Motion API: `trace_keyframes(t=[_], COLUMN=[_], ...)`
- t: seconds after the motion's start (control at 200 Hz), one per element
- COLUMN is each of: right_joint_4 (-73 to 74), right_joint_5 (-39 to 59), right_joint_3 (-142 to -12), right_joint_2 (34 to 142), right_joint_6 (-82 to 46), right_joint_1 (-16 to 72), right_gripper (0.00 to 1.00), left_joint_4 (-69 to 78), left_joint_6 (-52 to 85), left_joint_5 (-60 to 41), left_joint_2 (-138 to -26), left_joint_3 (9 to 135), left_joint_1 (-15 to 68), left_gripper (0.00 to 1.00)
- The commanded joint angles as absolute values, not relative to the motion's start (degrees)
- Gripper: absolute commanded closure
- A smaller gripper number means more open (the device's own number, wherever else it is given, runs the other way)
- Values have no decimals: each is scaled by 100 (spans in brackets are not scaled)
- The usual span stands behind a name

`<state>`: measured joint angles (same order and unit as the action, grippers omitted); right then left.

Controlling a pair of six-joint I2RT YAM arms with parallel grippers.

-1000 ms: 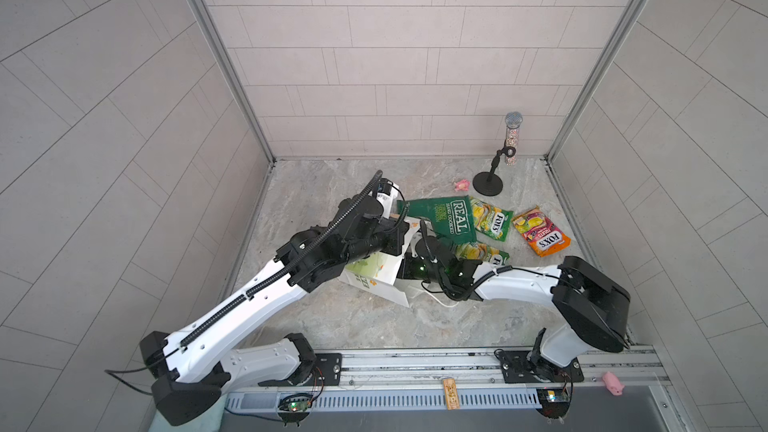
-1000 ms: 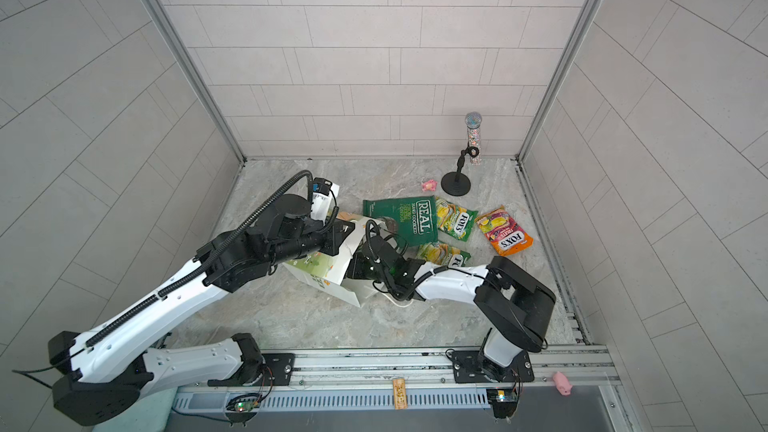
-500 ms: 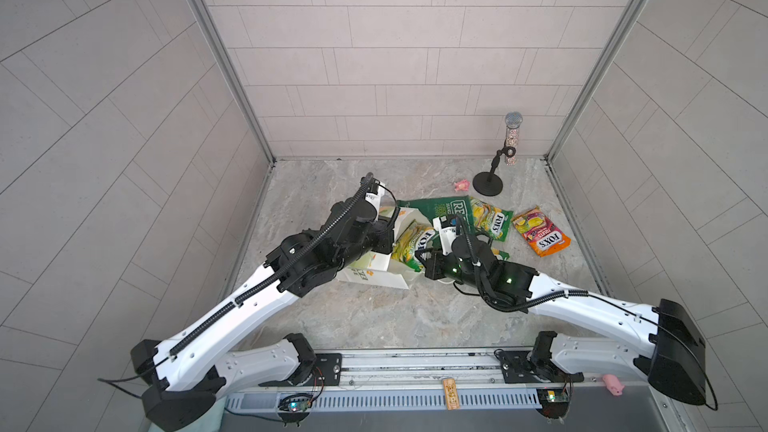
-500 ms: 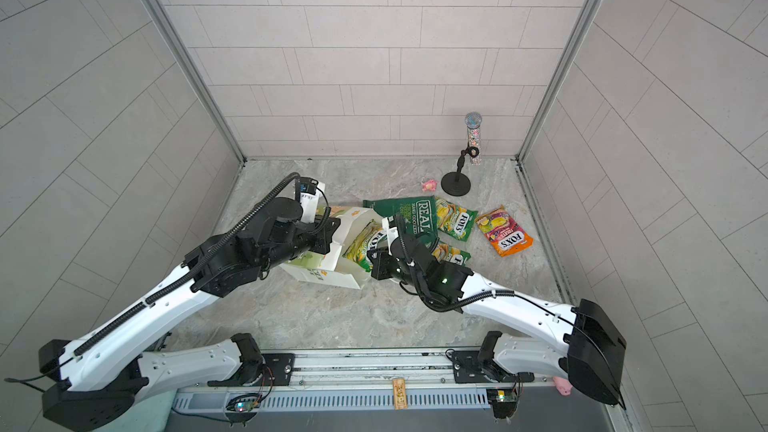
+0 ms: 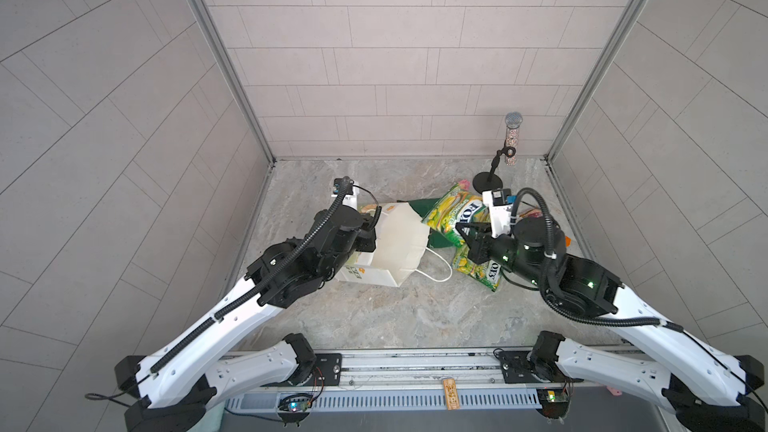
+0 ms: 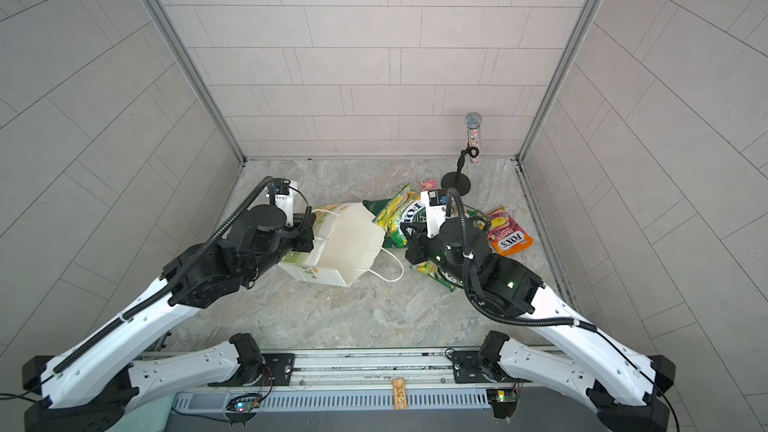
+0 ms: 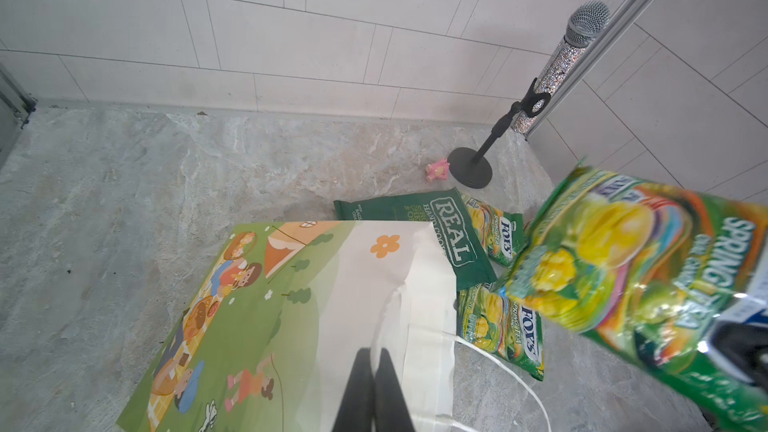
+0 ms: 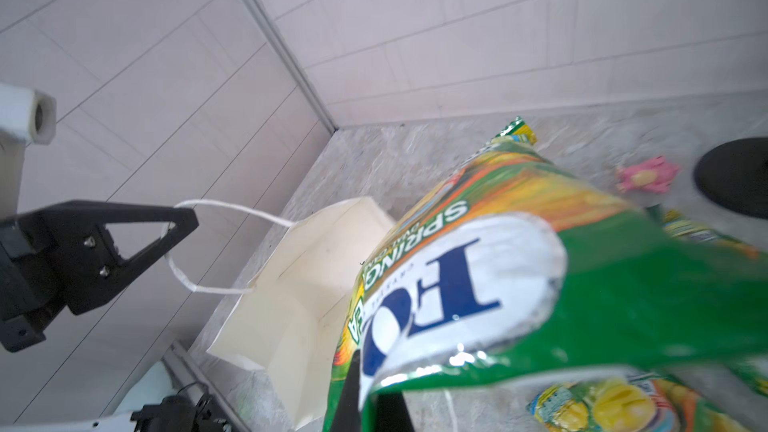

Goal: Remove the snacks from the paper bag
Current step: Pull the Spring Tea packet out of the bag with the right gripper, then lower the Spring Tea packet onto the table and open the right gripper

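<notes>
Presently a slick FOX'S packet (image 5: 449, 214) is clamped in the right claw (image 8: 370, 403), the paper bag (image 5: 399, 243) in the left claw (image 7: 374, 357). Slippage is risked.

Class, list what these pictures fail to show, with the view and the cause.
- Paper bag interior: right wrist view, partly covered by the held FOX'S packet.
- REAL chips bag: both top views, mostly covered by that packet and the bag.
- Pink toy: right wrist view, blurred.

Front floor (image 5: 415, 317) open; paper bag (image 5: 399, 243) and snacks (image 5: 473, 274) crowd the middle.
</notes>
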<state>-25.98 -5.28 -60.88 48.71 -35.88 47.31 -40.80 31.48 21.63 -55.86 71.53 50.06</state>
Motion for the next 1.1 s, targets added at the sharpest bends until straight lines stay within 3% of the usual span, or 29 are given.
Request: trace_keyframes(t=[0.0, 0.22, 0.43, 0.635, 0.926, 1.096], right_joint_4=[-3479, -4033, -3882, -2771, -1112, -1064], right_joint_5=[-792, 464, 2342, 3874, 4520, 4444], right_joint_3=[-6249, -6021, -5502, -4642, -3701, -3629], right_joint_2=[4724, 4777, 5390, 5719, 6434, 6943], right_joint_6=[-3277, -3121, -2647, -2739, -2996, -2783], right_joint_1=[4313, 3309, 3252, 3296, 3540, 3597], right_gripper=[100, 100, 100, 100, 100, 100], left_joint_4=[-4216, -4380, -4399, -4372, -4274, -4198], left_joint_6=[3129, 3115, 3076, 3050, 3006, 2977], left_joint_5=[2603, 3348, 3755, 3823, 3788, 3751], left_joint_2=[-5437, -5140, -4901, -4873, -4962, -5036], left_joint_3=[7121, 7146, 7041, 7039, 7075, 7126], left_joint_1=[5016, 5010, 4984, 4975, 4962, 4927], left_gripper=[100, 100, 100, 100, 100, 100])
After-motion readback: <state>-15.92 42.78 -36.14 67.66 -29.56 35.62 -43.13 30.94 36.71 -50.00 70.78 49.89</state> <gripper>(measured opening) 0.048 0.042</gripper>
